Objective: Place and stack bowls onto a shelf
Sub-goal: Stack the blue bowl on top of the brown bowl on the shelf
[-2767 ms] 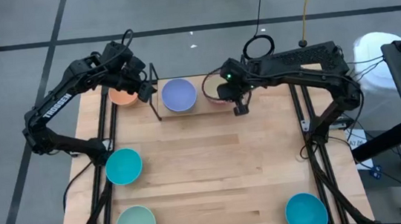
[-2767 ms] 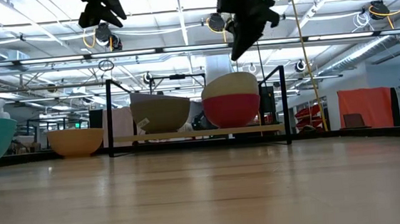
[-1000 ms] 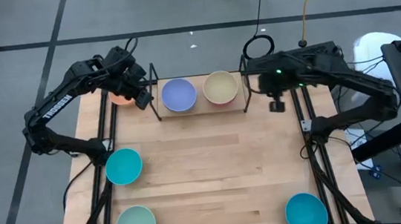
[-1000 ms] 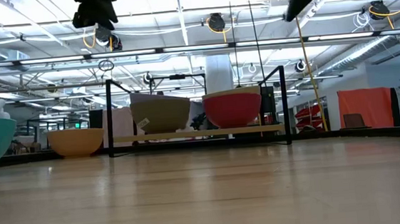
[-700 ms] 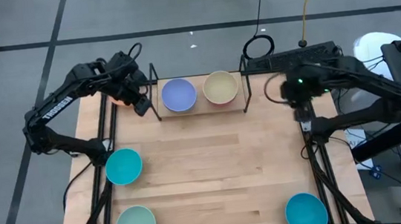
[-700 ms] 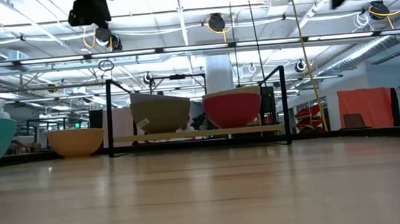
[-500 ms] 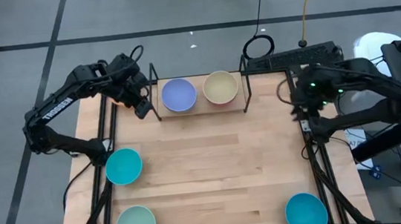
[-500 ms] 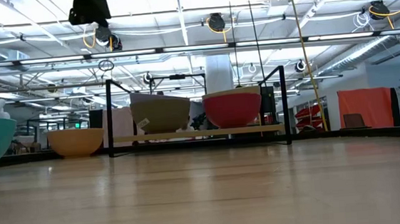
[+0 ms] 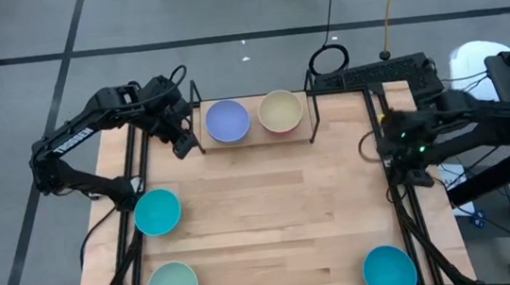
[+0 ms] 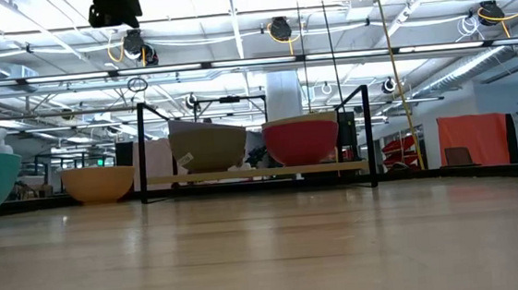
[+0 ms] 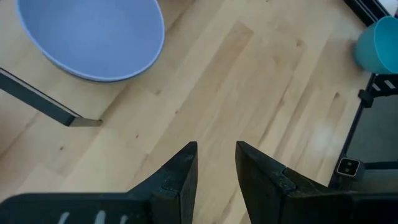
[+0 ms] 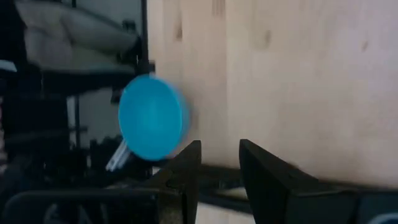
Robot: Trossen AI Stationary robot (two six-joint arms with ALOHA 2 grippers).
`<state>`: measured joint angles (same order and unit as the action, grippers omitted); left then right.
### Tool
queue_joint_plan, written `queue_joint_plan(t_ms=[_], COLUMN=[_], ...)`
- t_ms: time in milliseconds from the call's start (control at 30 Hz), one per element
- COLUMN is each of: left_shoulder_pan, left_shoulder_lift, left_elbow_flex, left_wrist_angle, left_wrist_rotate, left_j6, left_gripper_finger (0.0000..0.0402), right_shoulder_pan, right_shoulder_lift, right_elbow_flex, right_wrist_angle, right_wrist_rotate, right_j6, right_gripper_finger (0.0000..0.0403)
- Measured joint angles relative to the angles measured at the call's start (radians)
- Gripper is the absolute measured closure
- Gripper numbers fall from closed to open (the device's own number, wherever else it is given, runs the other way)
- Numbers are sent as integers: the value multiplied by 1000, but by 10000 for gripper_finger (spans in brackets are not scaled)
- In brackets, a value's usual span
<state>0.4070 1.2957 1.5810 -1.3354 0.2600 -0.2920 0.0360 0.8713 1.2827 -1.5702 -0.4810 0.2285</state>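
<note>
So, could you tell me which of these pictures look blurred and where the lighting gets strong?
Right wrist view: smeared, the teal-blue bowl soft-edged as if in motion. Left wrist view: sharp, the lavender bowl crisp, with a pale sheen on the tabletop. Low view: bright ceiling lights wash out the top, and the red bowl on the shelf stays clear. High view: evenly lit.

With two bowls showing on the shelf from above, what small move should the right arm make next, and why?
Probably carry the right gripper toward the teal bowl at the table's near right corner. The gripper holds nothing, its wrist camera already faces that bowl, and the bowl stands alone off the shelf.
</note>
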Motion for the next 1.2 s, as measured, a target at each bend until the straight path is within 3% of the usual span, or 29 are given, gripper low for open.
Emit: queue_joint_plan(t_ms=[233,600,933,1200], left_shoulder_pan=[-22,-29,-28,-28], left_shoulder_lift=[0,0,0,0], left_elbow_flex=[0,0,0,0], left_wrist_angle=[0,0,0,0], left_wrist_rotate=[0,0,0,0], left_j6=[64,117,166,209], left_gripper_finger=[289,289,289,289], right_shoulder_pan=[159,441,631,703], right_shoulder_lift=[33,154,305,423], right_elbow_flex=[-191,-371,-418,-418], right_wrist_angle=[129,599,787,899], right_wrist_rotate=[-104,-96,92,89], right_j6=[104,280,337,359], right_gripper_finger=[303,303,303,303])
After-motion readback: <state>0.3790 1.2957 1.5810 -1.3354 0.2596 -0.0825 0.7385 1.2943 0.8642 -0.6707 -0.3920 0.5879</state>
